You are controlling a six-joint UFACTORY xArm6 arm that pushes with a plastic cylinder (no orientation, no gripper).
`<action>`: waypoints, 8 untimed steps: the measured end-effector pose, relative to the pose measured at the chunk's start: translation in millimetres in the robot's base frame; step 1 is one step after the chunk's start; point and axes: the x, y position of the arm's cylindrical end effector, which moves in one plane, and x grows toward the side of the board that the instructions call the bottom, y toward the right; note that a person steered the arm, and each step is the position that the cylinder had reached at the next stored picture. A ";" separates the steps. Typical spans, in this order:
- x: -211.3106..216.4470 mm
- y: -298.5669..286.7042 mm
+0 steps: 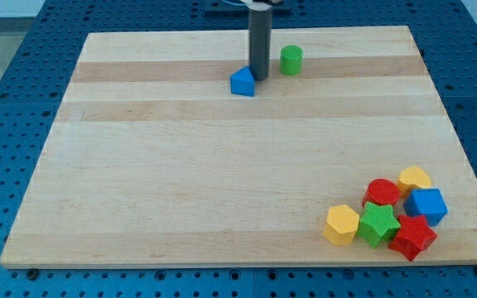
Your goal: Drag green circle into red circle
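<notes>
Green circle [291,60] stands near the board's top edge, just right of my tip [259,78] — the rod carries no pincer, so nothing opens or clamps. A blue block [243,82] sits touching or just left of the tip. Red circle [382,193] lies in the bottom-right corner cluster, well apart — the drag looks barely begun. No writing readable.

Lab or robotics test bench: pale wooden board [222,165] lies on a blue perforated metal table [23,50] with regular hole grid, visible at 9, 3 and 6 o'clock. Dark rod [260,41] hangs at 12 o'clock; small coloured blocks [387,217] clustered at 4 o'clock.
</notes>
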 end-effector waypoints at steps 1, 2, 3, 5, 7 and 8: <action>-47.7 -11.3; -77.6 23.1; -57.9 56.3; 28.3 60.9; 48.3 96.7; 86.3 121.4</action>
